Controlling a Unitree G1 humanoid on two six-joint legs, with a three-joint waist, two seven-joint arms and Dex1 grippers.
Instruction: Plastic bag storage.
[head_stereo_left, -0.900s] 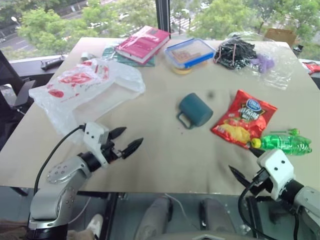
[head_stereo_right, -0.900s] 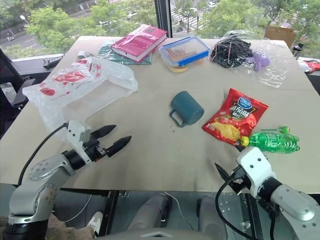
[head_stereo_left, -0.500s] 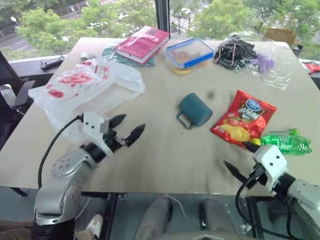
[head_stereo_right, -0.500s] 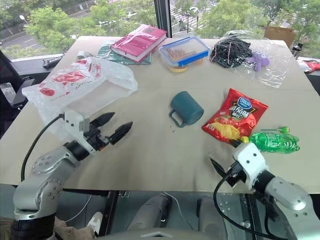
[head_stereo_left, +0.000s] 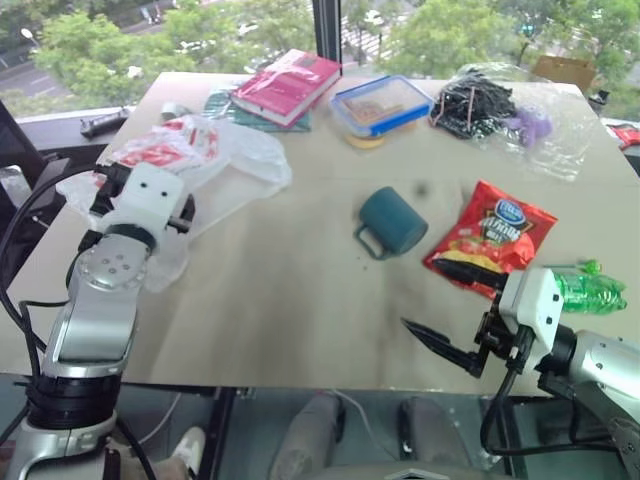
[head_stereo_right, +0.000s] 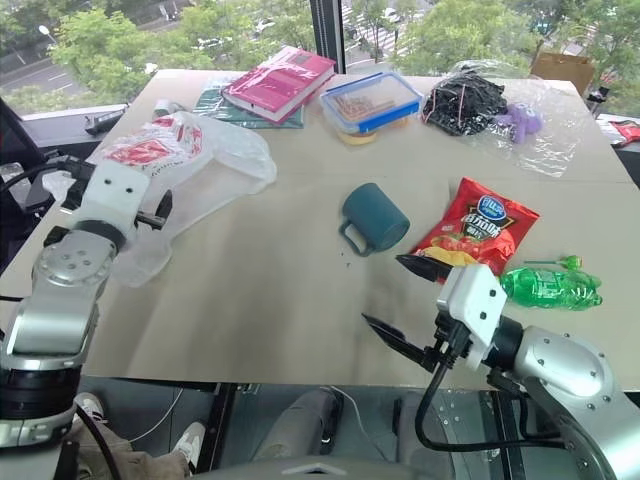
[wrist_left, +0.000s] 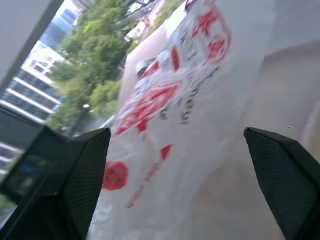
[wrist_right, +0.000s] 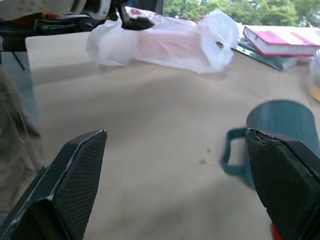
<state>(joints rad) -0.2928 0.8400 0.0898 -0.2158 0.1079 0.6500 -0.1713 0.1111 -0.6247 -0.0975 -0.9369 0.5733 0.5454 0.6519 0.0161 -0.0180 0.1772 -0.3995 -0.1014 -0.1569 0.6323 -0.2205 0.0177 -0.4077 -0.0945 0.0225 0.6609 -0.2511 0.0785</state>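
The plastic bag lies crumpled at the table's left side, the left gripper over it. The right gripper stands wide open near the teal mug.

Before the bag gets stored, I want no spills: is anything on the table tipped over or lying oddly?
Yes: the teal handled mug lies on its side mid-table; nothing visibly spilled. The green plastic bottle also lies flat, beside the red chip bag.
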